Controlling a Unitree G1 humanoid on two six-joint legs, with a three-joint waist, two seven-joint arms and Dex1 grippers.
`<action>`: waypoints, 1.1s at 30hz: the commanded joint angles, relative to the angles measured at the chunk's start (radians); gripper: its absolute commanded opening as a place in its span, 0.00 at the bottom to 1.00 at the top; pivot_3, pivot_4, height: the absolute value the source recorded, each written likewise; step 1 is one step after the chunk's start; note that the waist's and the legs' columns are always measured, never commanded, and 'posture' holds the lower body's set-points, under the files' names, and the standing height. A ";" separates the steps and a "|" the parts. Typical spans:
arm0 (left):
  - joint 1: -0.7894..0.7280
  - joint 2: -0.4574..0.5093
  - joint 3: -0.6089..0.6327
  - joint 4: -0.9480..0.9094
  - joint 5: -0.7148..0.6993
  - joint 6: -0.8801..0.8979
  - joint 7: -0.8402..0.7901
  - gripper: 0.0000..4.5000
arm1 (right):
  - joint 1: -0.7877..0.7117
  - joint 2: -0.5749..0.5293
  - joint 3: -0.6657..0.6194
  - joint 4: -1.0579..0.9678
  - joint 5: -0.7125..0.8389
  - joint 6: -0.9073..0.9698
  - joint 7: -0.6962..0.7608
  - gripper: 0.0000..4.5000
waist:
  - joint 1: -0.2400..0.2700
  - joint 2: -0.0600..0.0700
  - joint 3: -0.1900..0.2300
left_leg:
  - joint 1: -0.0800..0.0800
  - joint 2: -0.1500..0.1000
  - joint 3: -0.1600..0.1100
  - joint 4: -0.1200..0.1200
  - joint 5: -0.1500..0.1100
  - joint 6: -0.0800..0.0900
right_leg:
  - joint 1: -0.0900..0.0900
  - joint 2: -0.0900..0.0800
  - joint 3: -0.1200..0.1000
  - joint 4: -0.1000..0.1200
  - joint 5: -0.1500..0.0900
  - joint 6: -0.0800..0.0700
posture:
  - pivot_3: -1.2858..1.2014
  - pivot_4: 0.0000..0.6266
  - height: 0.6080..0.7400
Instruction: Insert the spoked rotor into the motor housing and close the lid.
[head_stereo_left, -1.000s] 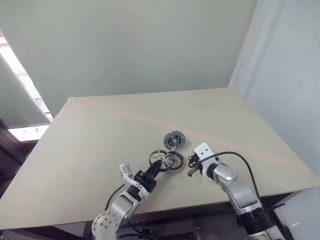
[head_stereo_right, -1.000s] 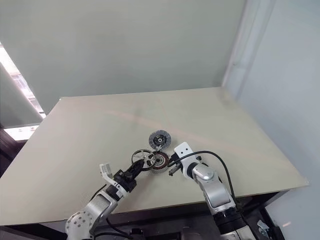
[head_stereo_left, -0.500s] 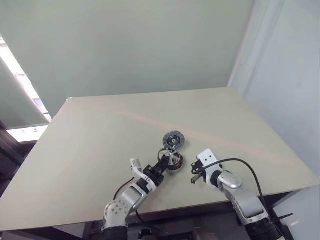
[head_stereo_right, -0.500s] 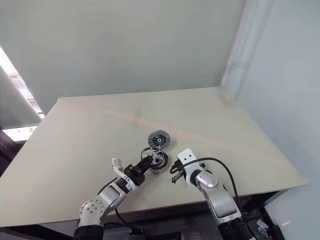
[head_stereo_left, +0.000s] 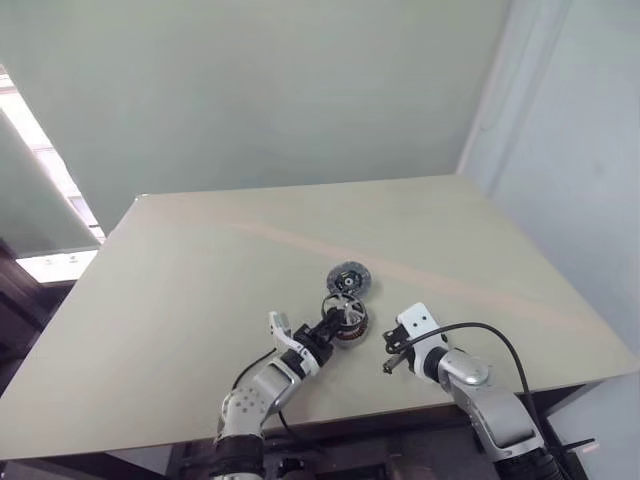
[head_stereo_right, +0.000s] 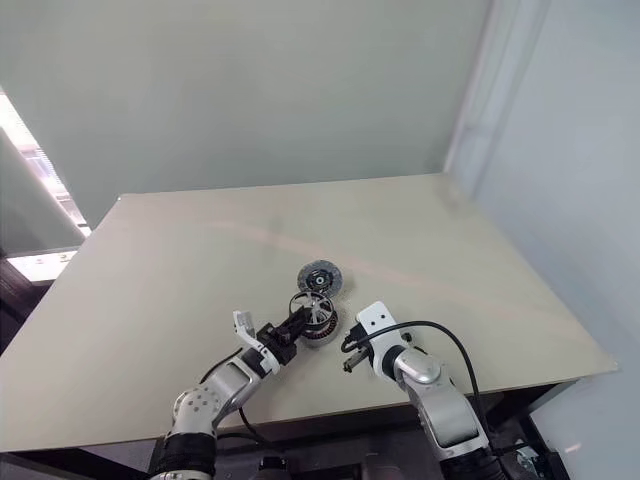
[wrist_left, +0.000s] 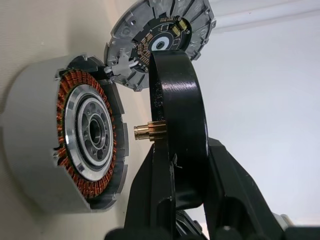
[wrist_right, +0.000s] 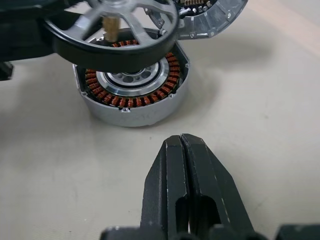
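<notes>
The motor housing (head_stereo_left: 349, 327) sits open side up on the table, its copper windings ringing a silvery centre (wrist_right: 131, 82). My left gripper (head_stereo_left: 325, 328) is shut on the rim of the spoked rotor (head_stereo_left: 338, 311). It holds the rotor just above the housing, brass shaft (wrist_left: 148, 132) pointing at the housing's centre (wrist_left: 89, 145) and a small gap between them. The rotor (wrist_right: 114, 31) has a dark rim and silver spokes. Just beyond the housing, the grey lid (head_stereo_left: 349, 281) stands tilted up. My right gripper (head_stereo_left: 388, 366) is shut and empty, a short way to the housing's right.
The beige table (head_stereo_left: 200, 260) stretches wide and bare to the left and behind the parts. Its near edge (head_stereo_left: 350, 412) runs close behind both grippers. A black cable (head_stereo_left: 480, 325) loops over my right wrist.
My left gripper has carried the rotor forward and to the right, from beside the housing to just over it. The right gripper has drawn back a little toward the table's near edge.
</notes>
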 joint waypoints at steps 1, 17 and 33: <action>-0.037 -0.047 -0.011 0.018 0.018 -0.009 -0.029 0.07 | -0.005 0.000 -0.013 -0.061 0.014 0.001 -0.008 0.00 | 0.000 0.000 0.000 | 0.000 0.000 0.000 0.000 0.000 0.000 | 0.000 0.000 0.000 0.000 0.000 0.000 | 0.52 0.00 1.00; -0.069 -0.061 0.013 0.110 0.105 -0.060 -0.036 0.07 | 0.016 -0.003 -0.020 -0.093 0.018 0.022 -0.024 0.00 | 0.000 0.000 0.000 | 0.000 0.000 0.000 0.000 0.000 0.000 | 0.000 0.000 0.000 0.000 0.000 0.000 | 0.52 0.00 1.00; -0.073 -0.058 0.015 0.102 0.134 -0.029 -0.010 0.52 | 0.009 -0.002 -0.022 -0.084 0.020 0.022 -0.031 0.00 | 0.000 0.000 0.000 | 0.001 0.000 0.000 0.001 0.000 0.000 | 0.002 0.000 0.000 0.000 0.000 0.000 | 0.52 0.00 1.00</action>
